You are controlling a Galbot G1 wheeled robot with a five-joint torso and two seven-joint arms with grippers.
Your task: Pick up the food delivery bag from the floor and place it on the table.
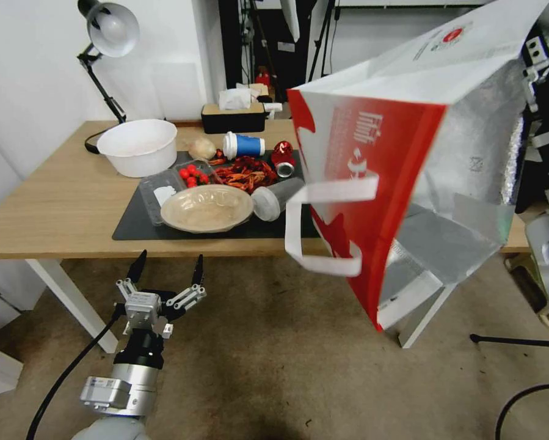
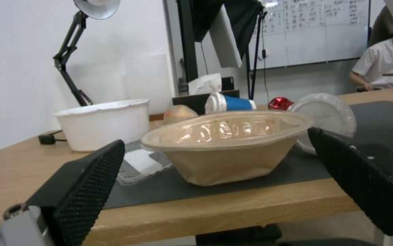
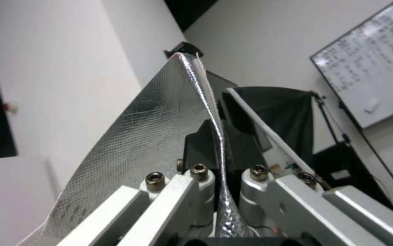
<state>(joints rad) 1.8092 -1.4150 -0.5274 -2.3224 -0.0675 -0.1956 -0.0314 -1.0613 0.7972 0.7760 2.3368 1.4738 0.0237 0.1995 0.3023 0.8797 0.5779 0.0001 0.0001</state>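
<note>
The food delivery bag (image 1: 372, 183) hangs tilted in the air at the right, its red side towards me and its silver foil lining (image 1: 476, 153) open to view. One white strap handle (image 1: 323, 195) dangles in front of the table's edge. My right gripper (image 3: 221, 136) is shut on the bag's foil-lined upper wall (image 3: 151, 136); its arm (image 1: 546, 122) runs down the right edge. The light-wood table (image 1: 60, 208) with a dark mat (image 1: 134, 229) lies behind and left of the bag. My left gripper (image 1: 169, 263) hangs open and holds nothing, about level with the tabletop before the table's front edge.
On the mat are a lidded beige bowl (image 1: 207, 208), a tipped clear cup (image 1: 274, 198), red crayfish (image 1: 247, 172), a blue cup (image 1: 243, 145) and a red can (image 1: 283, 156). A white tub (image 1: 138, 145), tissue box (image 1: 233, 116) and desk lamp (image 1: 106, 36) stand behind. Cables (image 1: 518, 339) cross the right floor.
</note>
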